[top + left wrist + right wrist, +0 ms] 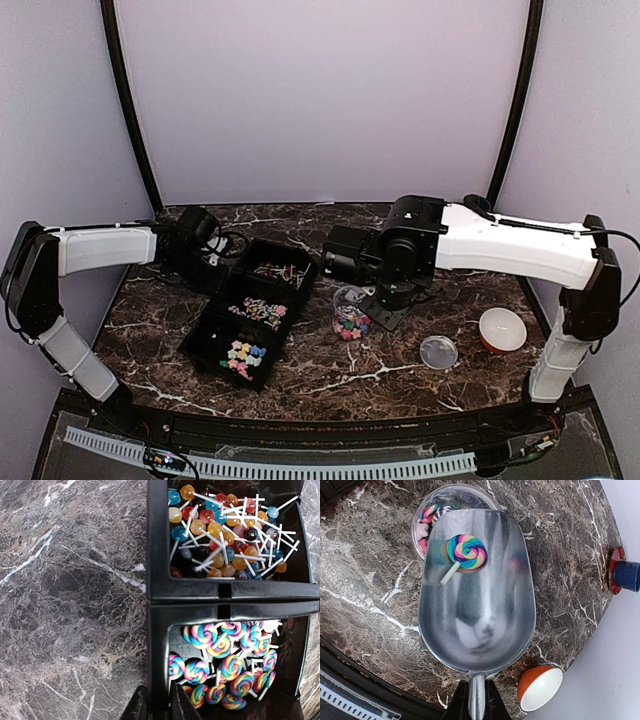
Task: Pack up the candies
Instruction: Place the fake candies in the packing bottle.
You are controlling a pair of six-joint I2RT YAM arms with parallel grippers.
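The marble bench (330, 375) carries everything. A black tray (216, 294) with three compartments lies left of centre, and most of the candies (225, 660) sit in it: round lollipops in the far compartment, swirl ones in the middle, star shapes in the near one. The left claw (157, 696) has a fingertip on each side of the tray's outer wall (whether it presses on the wall I cannot tell). The right claw (476, 705) is clamped on the handle of a metal scoop (480, 605), held above a clear jar (455, 492) with a few candies inside. An orange bowl (502, 328) stands to the right, with a clear lid (438, 352) near it. One swirl lollipop (466, 551) lies in the scoop.
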